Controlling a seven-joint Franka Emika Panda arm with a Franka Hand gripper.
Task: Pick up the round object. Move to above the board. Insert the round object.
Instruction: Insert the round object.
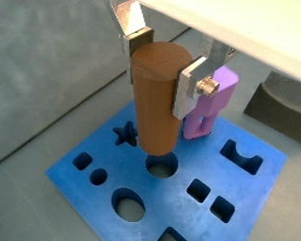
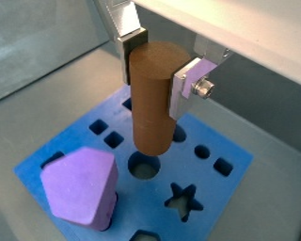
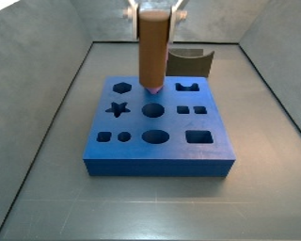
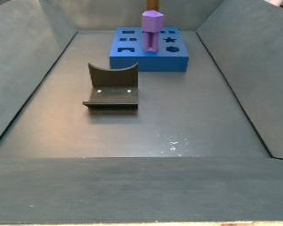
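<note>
Above the board (image 1: 97,184), the gripper (image 1: 166,66) clamps the round object (image 1: 157,99) upright, its lower end just over a round hole (image 1: 161,168); purple peg (image 2: 80,188) stands in the board.

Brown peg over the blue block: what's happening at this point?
The gripper holds the round object upright over the board, its lower end just above a round hole, not yet inserted. A purple peg stands on the board. In a side view, the fixture stands on the floor apart from the board.
</note>
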